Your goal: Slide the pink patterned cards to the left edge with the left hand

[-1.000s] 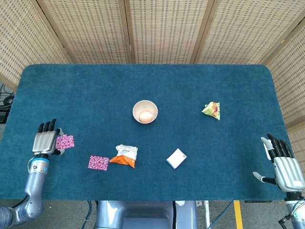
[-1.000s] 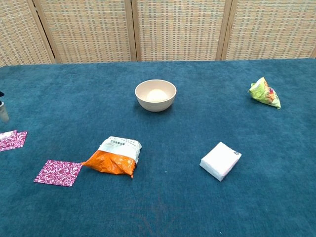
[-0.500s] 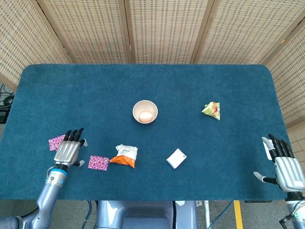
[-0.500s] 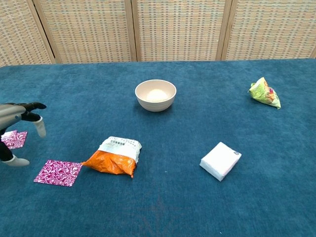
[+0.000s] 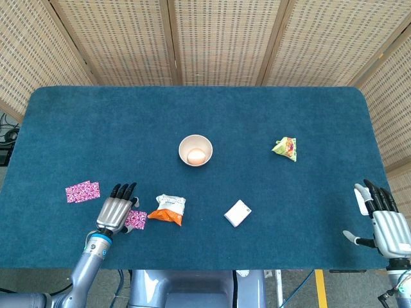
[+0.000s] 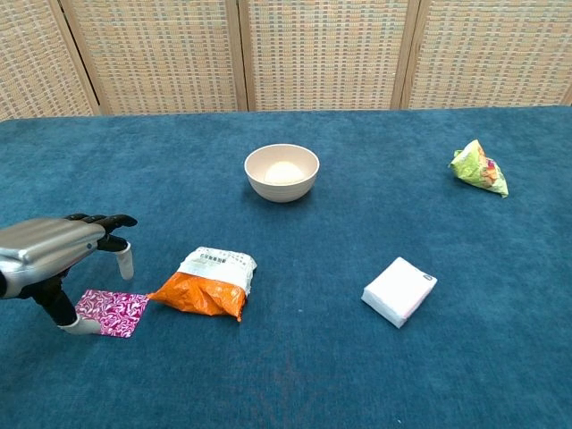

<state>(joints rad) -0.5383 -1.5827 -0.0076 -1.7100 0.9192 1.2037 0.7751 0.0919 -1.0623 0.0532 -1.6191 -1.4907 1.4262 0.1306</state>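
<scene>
The left hand [image 5: 116, 213] hovers flat, fingers spread and empty, over one pink patterned card [image 6: 114, 310], a thin magenta rectangle with white swirls. Two more matching cards lie overlapping nearer the table's left edge. The right hand [image 5: 384, 218] also holds nothing, fingers apart.

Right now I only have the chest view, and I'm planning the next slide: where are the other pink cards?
Observer: The other two pink cards lie overlapping, further left than the left hand and apart from it.
Operator: And the right hand?
Observer: The right hand is by the right front corner of the table, fingers apart, holding nothing.
Operator: The near card from above?
Observer: The left hand hides the left part of the near card.
</scene>
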